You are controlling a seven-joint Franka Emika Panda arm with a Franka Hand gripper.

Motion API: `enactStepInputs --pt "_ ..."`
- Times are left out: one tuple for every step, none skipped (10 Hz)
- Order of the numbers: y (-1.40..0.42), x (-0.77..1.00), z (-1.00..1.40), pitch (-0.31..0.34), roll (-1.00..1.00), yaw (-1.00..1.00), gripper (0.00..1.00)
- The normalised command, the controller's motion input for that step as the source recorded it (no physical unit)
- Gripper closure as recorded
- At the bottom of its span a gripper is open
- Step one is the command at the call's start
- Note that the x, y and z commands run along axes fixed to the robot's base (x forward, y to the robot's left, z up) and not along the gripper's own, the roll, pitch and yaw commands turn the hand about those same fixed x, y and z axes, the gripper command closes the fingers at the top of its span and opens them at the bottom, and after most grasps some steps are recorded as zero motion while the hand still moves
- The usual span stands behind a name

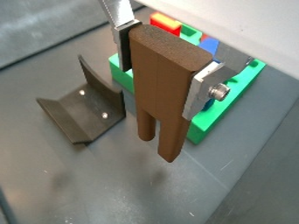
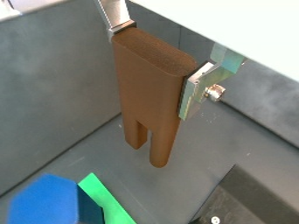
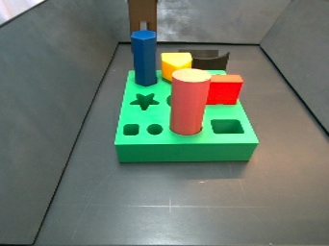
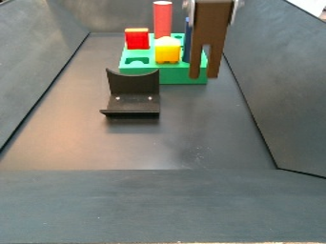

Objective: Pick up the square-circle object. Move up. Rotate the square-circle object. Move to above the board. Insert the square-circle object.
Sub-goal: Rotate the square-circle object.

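The square-circle object (image 1: 158, 87) is a tall dark brown flat-sided block. It hangs upright with its two prongs (image 1: 158, 140) pointing down. My gripper (image 1: 162, 63) is shut on its upper end, one silver finger (image 1: 121, 35) on each narrow side. Both wrist views show the same grip, the gripper (image 2: 158, 57) clamping the block (image 2: 149, 105). In a side view the block (image 4: 212, 40) hangs beside the green board (image 4: 173, 74), off its edge. The prongs do not touch the floor. The board (image 3: 187, 142) has star, round and square holes in its top.
A blue peg (image 3: 142, 58), a pink-red cylinder (image 3: 189, 101), a yellow block (image 3: 176, 65) and a red block (image 3: 225, 89) stand on the board. The dark fixture (image 4: 132, 92) stands on the floor close to the board. Grey walls enclose the floor.
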Motion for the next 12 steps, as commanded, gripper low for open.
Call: enactStepInputs --pt "0.02 0.01 -1.0 -0.063 -0.19 -0.06 1.0" --pt "0.02 0.01 -0.98 -0.062 -0.19 -0.06 1.0" --pt "0.02 0.02 -0.8 -0.059 -0.19 -0.05 1.0" --pt "0.02 0.02 -0.63 -0.058 -0.19 -0.05 1.0" --pt "0.02 0.02 -0.41 -0.056 -0.19 -0.05 1.0" --pt "0.02 0.02 -0.24 -0.055 -0.2 -0.05 1.0" --pt "0.02 0.01 -0.19 -0.055 -0.2 -0.05 1.0" --pt "0.02 0.01 -0.19 -0.055 -0.2 -0.05 1.0" --pt "0.02 0.0 -0.17 -0.042 -0.2 -0.05 1.0" --pt "0.02 0.0 -0.17 -0.043 -0.2 -0.05 1.0" --pt "0.02 0.0 -0.17 -0.043 -0.2 -0.05 1.0" --pt "0.02 0.0 -0.17 -0.043 -0.2 -0.05 1.0"
